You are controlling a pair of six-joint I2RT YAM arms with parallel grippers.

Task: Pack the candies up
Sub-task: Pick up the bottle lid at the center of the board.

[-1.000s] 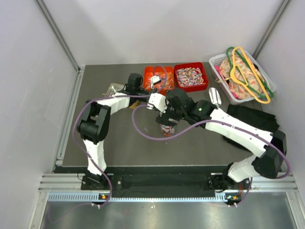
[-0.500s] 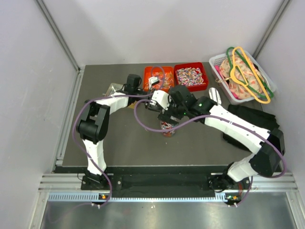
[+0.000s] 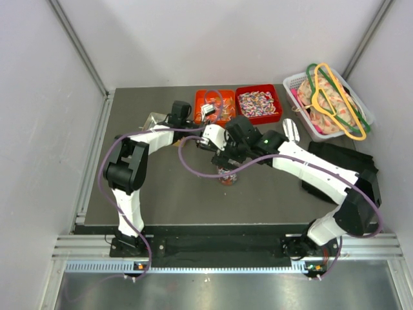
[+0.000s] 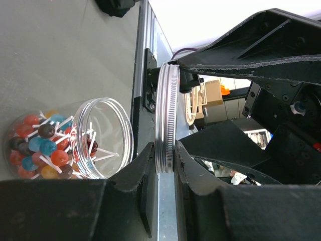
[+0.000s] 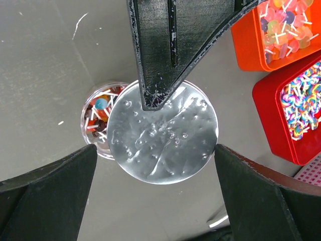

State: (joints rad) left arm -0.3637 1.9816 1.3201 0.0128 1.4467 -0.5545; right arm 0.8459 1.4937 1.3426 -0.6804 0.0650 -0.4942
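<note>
The left gripper [image 4: 164,156] pinches the metal lid [image 5: 165,135] flat between its fingers, partly over the open jar [image 4: 103,133] holding the candies [image 4: 42,150], which are lollipops. The right gripper [image 5: 156,196] hangs spread wide around the lid. The lid should be centred and level over the mouth before it is seated.

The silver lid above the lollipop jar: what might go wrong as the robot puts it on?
The left gripper pinches the lid only by its thin rim, so it could slip or twist.
In the right wrist view the lid sits off-centre over the open jar, so it may land crooked.
Sticks of the lollipops point towards the mouth; one might get caught under the rim.
</note>
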